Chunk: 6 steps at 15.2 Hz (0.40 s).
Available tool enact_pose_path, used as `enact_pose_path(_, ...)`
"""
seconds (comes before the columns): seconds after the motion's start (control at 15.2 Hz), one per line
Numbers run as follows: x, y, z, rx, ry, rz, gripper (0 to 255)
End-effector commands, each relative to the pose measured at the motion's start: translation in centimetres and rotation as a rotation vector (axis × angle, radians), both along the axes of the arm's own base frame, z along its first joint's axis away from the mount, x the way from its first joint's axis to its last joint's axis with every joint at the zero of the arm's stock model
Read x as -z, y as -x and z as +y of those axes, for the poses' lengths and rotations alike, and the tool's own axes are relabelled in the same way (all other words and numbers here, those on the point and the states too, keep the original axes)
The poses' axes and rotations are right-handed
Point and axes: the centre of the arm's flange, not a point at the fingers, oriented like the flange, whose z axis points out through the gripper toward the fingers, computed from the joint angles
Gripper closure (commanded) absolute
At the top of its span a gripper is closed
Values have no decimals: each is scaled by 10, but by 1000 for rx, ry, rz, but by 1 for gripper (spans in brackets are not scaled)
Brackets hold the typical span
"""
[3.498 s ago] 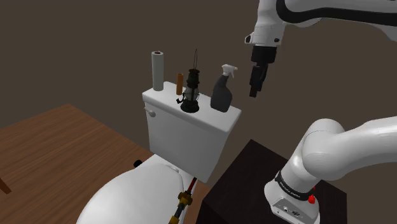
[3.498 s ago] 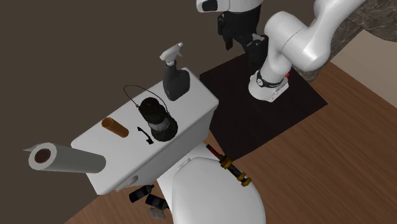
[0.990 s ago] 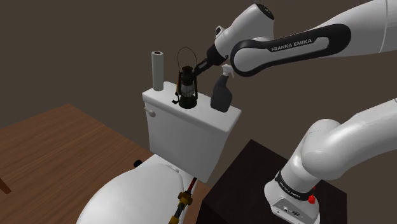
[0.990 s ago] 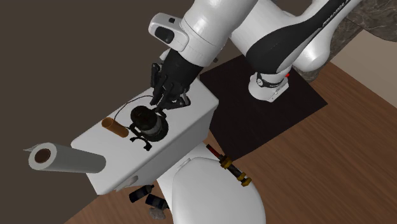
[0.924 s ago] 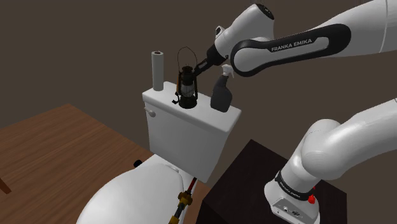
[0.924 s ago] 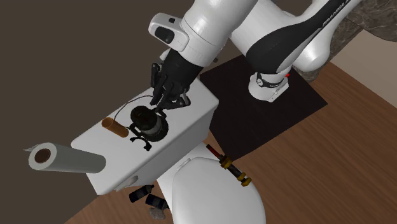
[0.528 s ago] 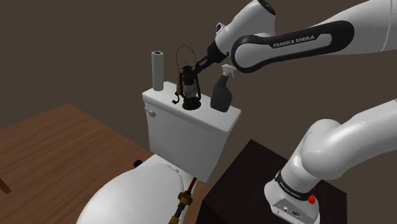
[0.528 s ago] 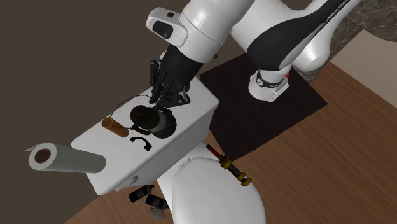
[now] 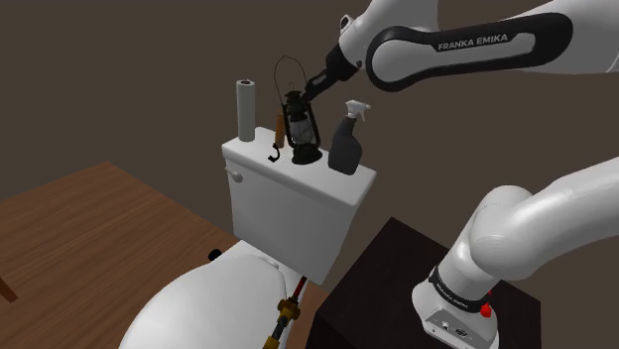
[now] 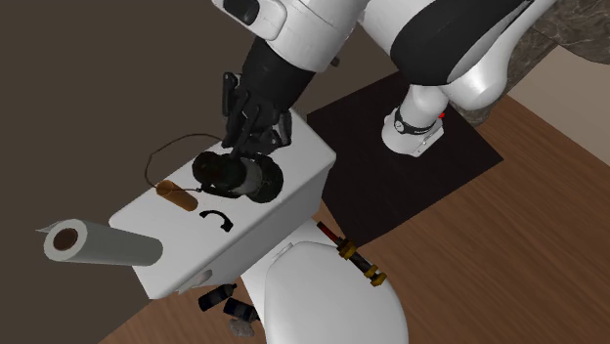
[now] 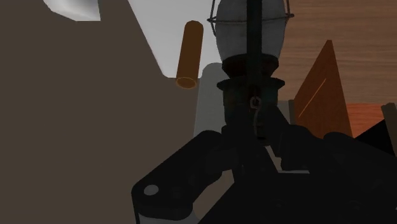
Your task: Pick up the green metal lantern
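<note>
Lantern, rendered dark, nearly black, with a grey glass globe, was clamped at its top cap by the black gripper; in the wrist view both fingers pressed against the cap from either side. The lantern hung tilted over the white toilet tank lid, base towards the lid; whether the base touched the lid could not be told. Its thin wire bail stood clear of the body. A small black hook lay on the lid just beside the lantern, and a brown cylinder lay near it. A dark spray bottle stood upright on the lid on the lantern's other side, at the shoulder view's right. A grey paper roll stood upright at the far end of the lid, apart from the lantern. Below the tank was the white toilet seat, with wooden floor around it. The arm's base sat on the dark stand beside the toilet.
</note>
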Motion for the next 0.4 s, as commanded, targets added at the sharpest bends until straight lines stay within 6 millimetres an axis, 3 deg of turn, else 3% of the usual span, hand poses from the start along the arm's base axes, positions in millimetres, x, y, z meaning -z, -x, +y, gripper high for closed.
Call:
enact_pose_path(0.0,-11,0,0,0,0,-1,255)
enact_pose_path(0.33,-28,0,0,0,0,-1,255)
